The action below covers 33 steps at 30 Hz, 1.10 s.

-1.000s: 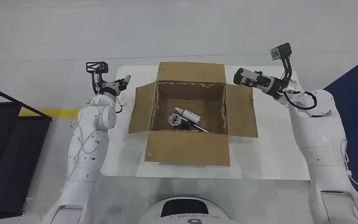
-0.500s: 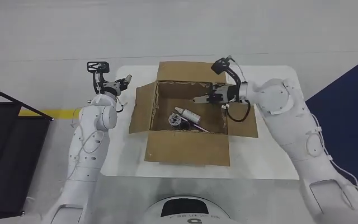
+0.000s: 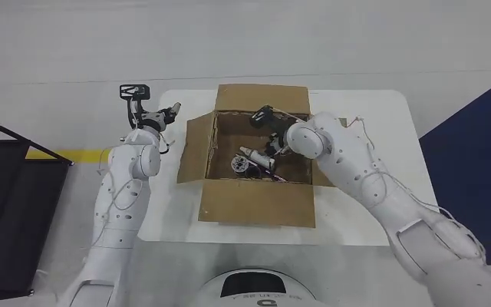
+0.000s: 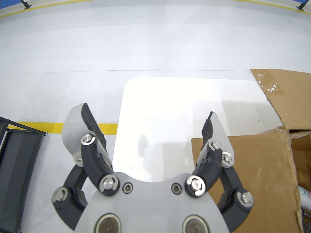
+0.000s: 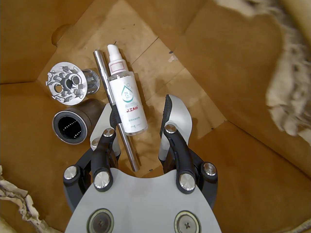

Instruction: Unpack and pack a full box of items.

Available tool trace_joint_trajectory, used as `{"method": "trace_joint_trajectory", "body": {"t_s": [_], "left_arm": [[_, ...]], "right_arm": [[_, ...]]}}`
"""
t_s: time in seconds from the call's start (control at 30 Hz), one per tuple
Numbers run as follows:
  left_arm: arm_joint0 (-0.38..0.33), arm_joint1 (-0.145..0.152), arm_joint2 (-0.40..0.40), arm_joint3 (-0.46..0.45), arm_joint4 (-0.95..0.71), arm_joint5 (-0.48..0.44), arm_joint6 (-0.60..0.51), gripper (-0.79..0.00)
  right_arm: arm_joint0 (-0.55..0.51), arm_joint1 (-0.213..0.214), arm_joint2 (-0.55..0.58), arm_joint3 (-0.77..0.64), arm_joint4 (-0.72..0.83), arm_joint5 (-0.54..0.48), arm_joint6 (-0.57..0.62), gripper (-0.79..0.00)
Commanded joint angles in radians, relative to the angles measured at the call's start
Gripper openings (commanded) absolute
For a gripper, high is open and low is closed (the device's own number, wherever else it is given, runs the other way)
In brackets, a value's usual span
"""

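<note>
Jaws of the right gripper [image 5: 141, 107] stand apart with nothing between them yet, low inside the box [image 5: 243, 69]. They straddle the base end of a spray bottle [image 5: 126, 98] lying flat on the box floor. One finger sits over a thin metal rod [image 5: 107, 81] that lies right against the bottle. The other hangs above bare cardboard on the bottle's far side. Just past the rod-side finger lie a flanged metal part [image 5: 66, 83] and a dark sleeve [image 5: 70, 124], close together.

The step in hand looks like lifting the bottle out. Closing as it stands would likely catch the rod too. A small shift, so that finger drops into the tight gap between rod and bottle, should give a cleaner hold. The round body may roll, so gripping nearer its middle and lifting straight up between the walls seems safest.

Farther off, the left gripper [image 4: 147, 118] hangs open and empty above the bench [image 4: 170, 103], beside the box's side flap [image 4: 243, 166].
</note>
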<state>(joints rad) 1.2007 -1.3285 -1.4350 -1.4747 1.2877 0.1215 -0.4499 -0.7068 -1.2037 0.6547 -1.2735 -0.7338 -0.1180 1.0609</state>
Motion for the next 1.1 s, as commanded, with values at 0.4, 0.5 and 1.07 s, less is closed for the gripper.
{"method": "trace_joint_trajectory", "body": {"t_s": [0.4,0.5,1.07], "left_arm": [[0.0,0.0,0.0,0.0,0.0,0.0,0.0,0.0],[0.0,0.0,0.0,0.0,0.0,0.0,0.0,0.0],[0.0,0.0,0.0,0.0,0.0,0.0,0.0,0.0]], "right_arm": [[0.085,-0.103,-0.13,0.205,0.078,-0.04,0.031,-0.403],[0.1,-0.124,-0.15,0.244,0.069,-0.031,0.01,-0.409],[0.149,-0.195,-0.157,0.391,0.12,-0.081,-0.017,-0.785]]}}
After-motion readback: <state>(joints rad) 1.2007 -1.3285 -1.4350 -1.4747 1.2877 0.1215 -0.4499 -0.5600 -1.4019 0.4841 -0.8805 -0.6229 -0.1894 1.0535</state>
